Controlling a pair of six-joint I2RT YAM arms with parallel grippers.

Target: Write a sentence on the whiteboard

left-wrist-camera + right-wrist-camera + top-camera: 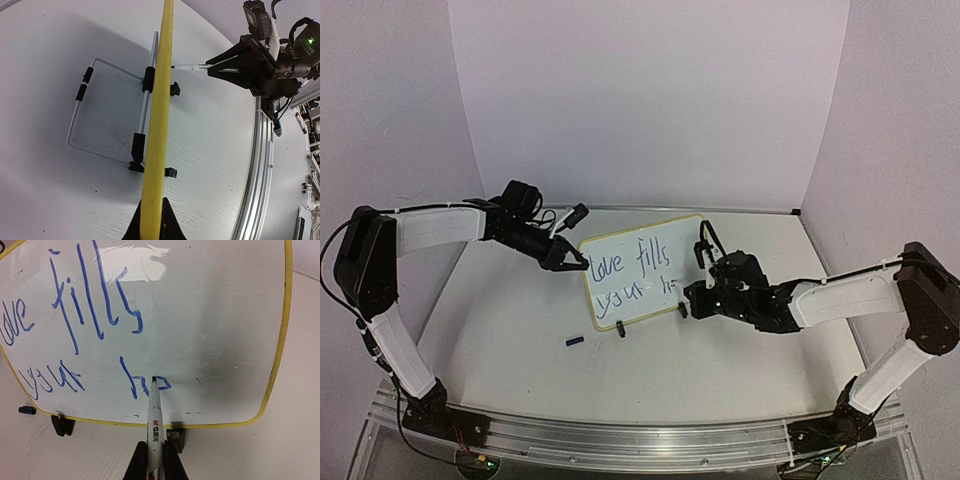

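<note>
- While my right gripper (155,462) is clamped shut on the marker (154,415), the tip touches the whiteboard (225,330) straight ahead of the jaws, just above the bottom rim.
- My left gripper (152,222) is closed on the board's side edge, with the rim pinched between the jaws.
- The sentence (638,258) reads "love fills your", and a last word is begun at the marker tip.
- Risk: excess tip pressure could pivot the board in my left jaws or tip it back on its wire stand (144,112).
- Risk: the barrel could slip in my right jaws and smear strokes.
- Risk: this line sits low, so downward drift would run the tip onto the rim.
</note>
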